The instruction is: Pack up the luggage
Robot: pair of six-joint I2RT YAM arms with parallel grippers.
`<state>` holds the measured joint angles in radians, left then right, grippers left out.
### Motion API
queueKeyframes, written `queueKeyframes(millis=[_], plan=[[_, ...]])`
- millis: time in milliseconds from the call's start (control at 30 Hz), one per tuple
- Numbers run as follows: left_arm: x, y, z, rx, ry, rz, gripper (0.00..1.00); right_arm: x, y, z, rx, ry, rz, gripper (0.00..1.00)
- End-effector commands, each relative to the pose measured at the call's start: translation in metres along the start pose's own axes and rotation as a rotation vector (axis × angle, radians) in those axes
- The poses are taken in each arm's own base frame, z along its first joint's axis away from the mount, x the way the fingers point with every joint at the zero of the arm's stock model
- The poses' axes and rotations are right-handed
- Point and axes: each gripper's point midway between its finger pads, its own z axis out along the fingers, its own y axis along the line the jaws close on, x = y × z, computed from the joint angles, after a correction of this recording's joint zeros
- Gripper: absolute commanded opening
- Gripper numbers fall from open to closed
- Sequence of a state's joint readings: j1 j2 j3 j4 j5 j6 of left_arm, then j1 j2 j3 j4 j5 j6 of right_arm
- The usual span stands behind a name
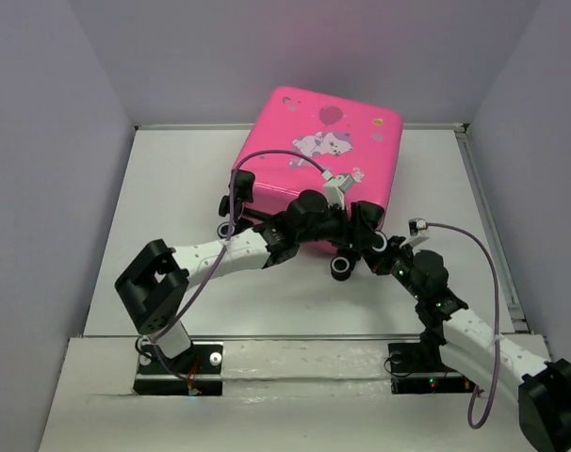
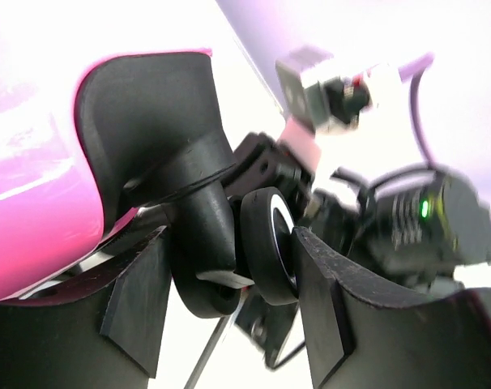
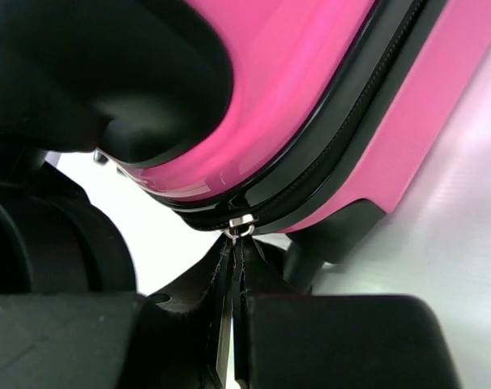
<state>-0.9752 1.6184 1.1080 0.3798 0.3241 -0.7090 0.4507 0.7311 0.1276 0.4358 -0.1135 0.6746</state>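
The hot-pink luggage (image 1: 314, 160) lies shut and flat at the back middle of the table, its cartoon print facing up. My left gripper (image 1: 347, 256) is at its near edge. In the left wrist view the left gripper (image 2: 237, 275) has its two fingers closed against either side of a black twin wheel (image 2: 266, 243), beside the pink shell (image 2: 35, 219). My right gripper (image 1: 378, 243) is at the near right corner. In the right wrist view the right gripper (image 3: 237, 267) is shut on the zipper pull (image 3: 240, 227), which hangs from the black zipper line of the luggage (image 3: 310, 73).
Grey walls (image 1: 59, 141) enclose the white table (image 1: 172, 207) on the left, back and right. The two wrists crowd together at the suitcase's near edge, and the right arm's wrist (image 2: 424, 219) shows just behind the wheel. A cable (image 1: 483, 254) loops off the right arm.
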Motion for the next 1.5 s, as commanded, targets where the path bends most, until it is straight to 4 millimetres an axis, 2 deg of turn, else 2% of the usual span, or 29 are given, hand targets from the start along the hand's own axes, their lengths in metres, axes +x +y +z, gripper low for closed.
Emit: queueKeyframes(millis=[0, 133, 167, 200, 267, 300, 333, 367, 467, 500, 567, 600, 633, 667, 767, 833, 867, 900, 933, 967, 1000, 1033, 1100, 1133, 1200, 1233, 1267, 1367, 1467], plan=[[-0.093, -0.153, -0.017, 0.49, -0.304, 0.01, 0.06, -0.037, 0.065, -0.003, -0.224, -0.156, 0.075, 0.07], [-0.111, -0.177, -0.009, 0.546, -0.354, -0.009, 0.06, -0.034, 0.092, 0.002, -0.265, -0.187, 0.064, 0.07], [-0.118, -0.185, -0.012, 0.57, -0.375, -0.013, 0.06, -0.023, 0.107, 0.001, -0.302, -0.162, 0.062, 0.07], [-0.121, -0.184, -0.007, 0.573, -0.379, -0.046, 0.06, -0.012, 0.103, 0.008, -0.272, -0.145, 0.057, 0.07], [-0.131, -0.196, -0.009, 0.617, -0.401, -0.065, 0.06, -0.011, 0.119, 0.01, -0.323, -0.173, 0.073, 0.07], [-0.135, -0.2, -0.008, 0.635, -0.404, -0.077, 0.06, 0.009, 0.122, 0.015, -0.321, -0.127, 0.063, 0.07], [-0.138, -0.204, -0.008, 0.654, -0.407, -0.091, 0.06, 0.012, 0.126, 0.018, -0.331, -0.131, 0.063, 0.07], [-0.143, -0.213, -0.005, 0.688, -0.412, -0.106, 0.06, 0.002, 0.142, 0.019, -0.378, -0.178, 0.084, 0.07], [-0.144, -0.226, 0.006, 0.734, -0.388, -0.127, 0.1, 0.018, 0.17, 0.032, -0.449, -0.149, 0.098, 0.07], [-0.141, -0.228, 0.008, 0.742, -0.377, -0.128, 0.15, 0.022, 0.175, 0.034, -0.457, -0.144, 0.087, 0.07], [-0.135, -0.223, 0.013, 0.734, -0.355, -0.128, 0.39, 0.027, 0.178, 0.032, -0.463, -0.149, 0.087, 0.07], [-0.133, -0.22, 0.013, 0.721, -0.351, -0.119, 0.53, 0.032, 0.168, 0.029, -0.441, -0.14, 0.084, 0.07], [-0.136, -0.223, 0.006, 0.715, -0.358, -0.104, 0.79, 0.033, 0.154, 0.031, -0.377, -0.144, 0.08, 0.07], [-0.129, -0.209, 0.012, 0.656, -0.339, -0.105, 0.94, 0.028, 0.15, 0.027, -0.354, -0.151, 0.079, 0.07], [-0.13, -0.204, 0.004, 0.567, -0.328, 0.001, 0.99, 0.035, 0.123, 0.026, -0.226, -0.113, 0.041, 0.07], [-0.123, -0.171, 0.002, 0.355, -0.281, 0.082, 0.99, 0.022, 0.121, 0.014, -0.225, -0.147, 0.04, 0.07], [-0.132, -0.18, -0.011, 0.365, -0.315, 0.154, 0.99, 0.028, 0.113, 0.016, -0.19, -0.124, 0.021, 0.07], [-0.132, -0.148, -0.013, 0.191, -0.322, 0.163, 0.99, 0.02, 0.116, 0.012, -0.187, -0.14, 0.023, 0.07], [-0.148, -0.152, -0.044, 0.141, -0.384, 0.235, 0.99, 0.022, 0.111, 0.012, -0.163, -0.125, 0.001, 0.07], [-0.151, -0.142, -0.057, 0.081, -0.398, 0.246, 0.99, 0.02, 0.111, 0.011, -0.164, -0.126, -0.006, 0.07], [-0.143, -0.113, -0.067, -0.021, -0.379, 0.241, 0.99, 0.02, 0.112, 0.01, -0.162, -0.123, -0.014, 0.07], [-0.144, -0.088, -0.097, -0.102, -0.382, 0.238, 0.99, 0.02, 0.113, 0.01, -0.16, -0.112, -0.021, 0.07], [-0.146, -0.052, -0.13, -0.226, -0.41, 0.224, 0.99, 0.023, 0.112, 0.01, -0.153, -0.094, -0.038, 0.07], [-0.159, -0.032, -0.167, -0.306, -0.465, 0.214, 0.99, 0.025, 0.111, 0.011, -0.148, -0.082, -0.046, 0.07], [-0.128, 0.037, -0.196, -0.534, -0.393, 0.183, 0.99, 0.029, 0.107, 0.011, -0.135, -0.068, -0.054, 0.07], [-0.13, 0.053, -0.223, -0.62, -0.433, 0.178, 0.99, 0.029, 0.106, 0.011, -0.126, -0.065, -0.055, 0.07], [-0.114, 0.091, -0.241, -0.744, -0.39, 0.15, 0.99, 0.031, 0.104, 0.011, -0.115, -0.054, -0.065, 0.07], [-0.091, 0.128, -0.265, -0.877, -0.333, 0.153, 0.99, 0.029, 0.106, 0.011, -0.1, -0.034, -0.095, 0.07], [-0.086, 0.147, -0.261, -0.902, -0.298, 0.171, 0.99, 0.02, 0.111, 0.009, -0.086, -0.031, -0.126, 0.07]])
